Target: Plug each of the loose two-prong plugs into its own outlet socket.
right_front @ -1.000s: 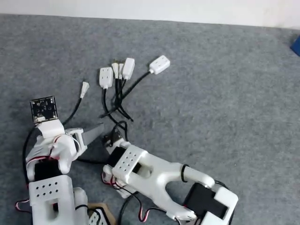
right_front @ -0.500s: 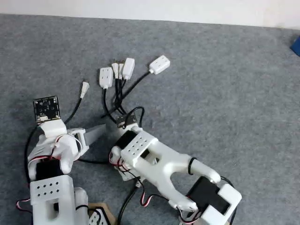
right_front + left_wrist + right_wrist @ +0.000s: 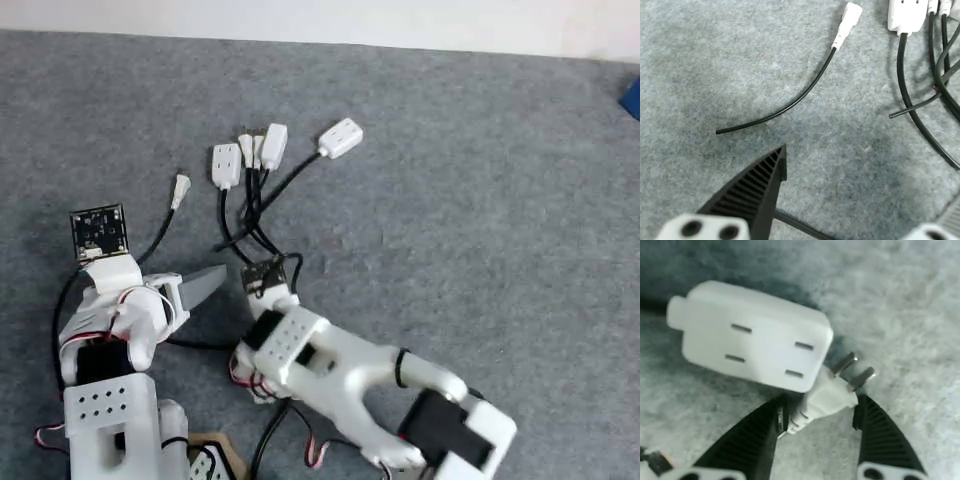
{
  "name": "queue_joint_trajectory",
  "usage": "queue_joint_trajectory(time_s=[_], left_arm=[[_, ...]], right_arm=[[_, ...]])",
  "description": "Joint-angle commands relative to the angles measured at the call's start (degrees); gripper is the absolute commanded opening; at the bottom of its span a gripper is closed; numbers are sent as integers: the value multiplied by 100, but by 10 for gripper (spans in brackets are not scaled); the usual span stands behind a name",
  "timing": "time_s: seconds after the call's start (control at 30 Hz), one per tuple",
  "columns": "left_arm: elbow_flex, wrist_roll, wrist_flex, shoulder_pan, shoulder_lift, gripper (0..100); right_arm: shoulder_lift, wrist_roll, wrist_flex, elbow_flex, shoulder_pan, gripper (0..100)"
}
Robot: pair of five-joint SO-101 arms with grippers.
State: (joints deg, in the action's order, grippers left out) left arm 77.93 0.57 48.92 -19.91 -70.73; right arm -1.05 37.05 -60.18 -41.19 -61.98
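Two ribbed black fingers of the right end effector stand part open around a white plug; left end effector gapes.

grey carpet underneath — a blue object at its right edge.

1. White plastic right arm, gripper part open around a white two-prong plug: in the first half-second its wrist advanced toward the bundle of black cables. It has since drawn back a little, and its elbow sits lower.
2. Slack black cable loop beside that wrist: carried forward, then back with it.
3. White left arm: shifted slightly at the start.
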Motion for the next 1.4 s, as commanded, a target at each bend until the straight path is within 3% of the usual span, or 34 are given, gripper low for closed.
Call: queue_joint_trajectory(time_s=[0.0, 0.2, 0.37, 0.43, 0.53, 0.7, 0.8, 0.93, 1.13, 1.37], left_arm=[[-13, -35, -79, 66, 4, 492], [-13, -35, -79, 66, 4, 492], [-13, -35, -79, 66, 4, 492], [-13, -35, -79, 66, 4, 492], [-4, -35, -79, 66, 4, 492], [-4, -35, -79, 66, 4, 492], [-4, -35, -79, 66, 4, 492], [-4, -35, -79, 66, 4, 492], [48, -35, -97, 66, 4, 492], [66, -35, -105, 66, 4, 492]], right_arm=[[-22, 70, 646, -382, -101, 211], [-66, 26, 470, -400, -66, 193], [-40, 0, -681, 189, 180, 2], [-48, -281, -1086, 435, 462, 17], [-66, -1327, -1508, 778, 866, 5], [-75, -5231, -2000, 1859, 1903, 6], [-22, -6259, -2141, 2756, 2536, 6], [-4, -7015, -1684, 3424, 2949, 6], [629, -7938, -708, 2510, 2818, 6], [1464, -7499, 400, 2088, 2774, 10]])
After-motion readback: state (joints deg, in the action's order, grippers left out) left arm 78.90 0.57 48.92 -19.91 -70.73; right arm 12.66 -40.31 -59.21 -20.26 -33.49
